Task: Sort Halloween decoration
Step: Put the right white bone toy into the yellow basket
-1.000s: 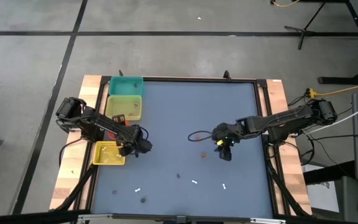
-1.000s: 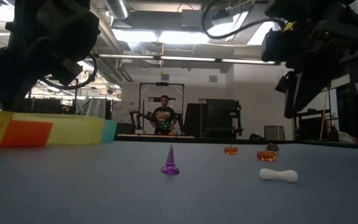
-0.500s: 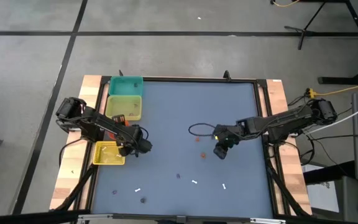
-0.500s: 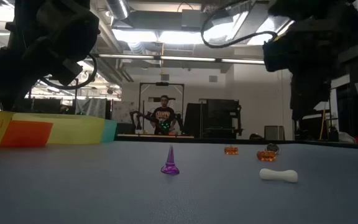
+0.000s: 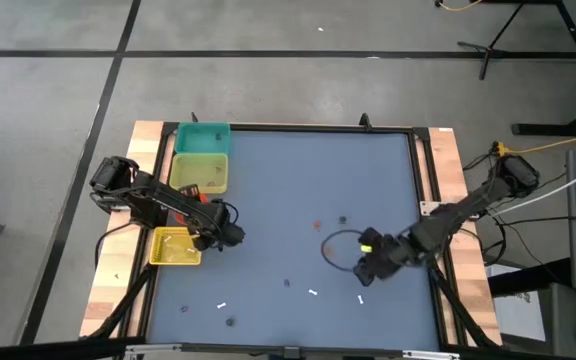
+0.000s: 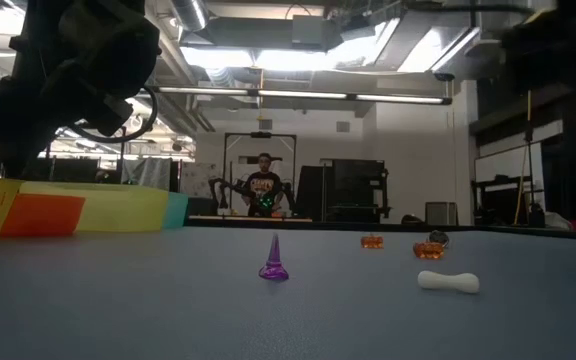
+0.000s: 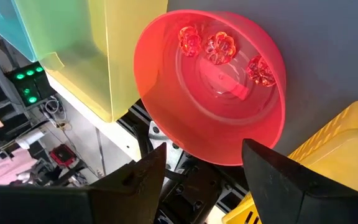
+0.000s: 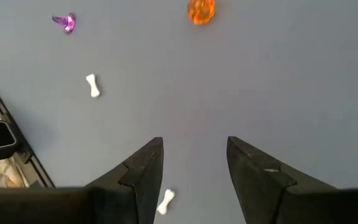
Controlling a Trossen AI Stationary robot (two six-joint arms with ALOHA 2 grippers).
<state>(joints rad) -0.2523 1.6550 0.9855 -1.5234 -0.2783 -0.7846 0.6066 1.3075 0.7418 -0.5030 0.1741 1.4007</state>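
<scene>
Small trinkets lie scattered on the blue table. In the right wrist view I see an orange pumpkin, a purple cone and two white bones. The low view shows the purple cone standing on its base, two orange pieces and a bone. My right gripper hovers open over the table's near right part, with the nearer bone beside one finger. My left gripper is open by the bins, facing a red bowl that holds three orange pumpkins.
Along the table's left edge stand a teal bin, a yellow-green bin and a yellow basket. More white sticks and dark bits lie near the near edge. A person stands far behind the table.
My right gripper has swung from the table's middle toward the near edge and slightly right, and in the low view it has moved out toward the picture's right side. The left arm has kept still, and the trinkets in view lie where they were.
</scene>
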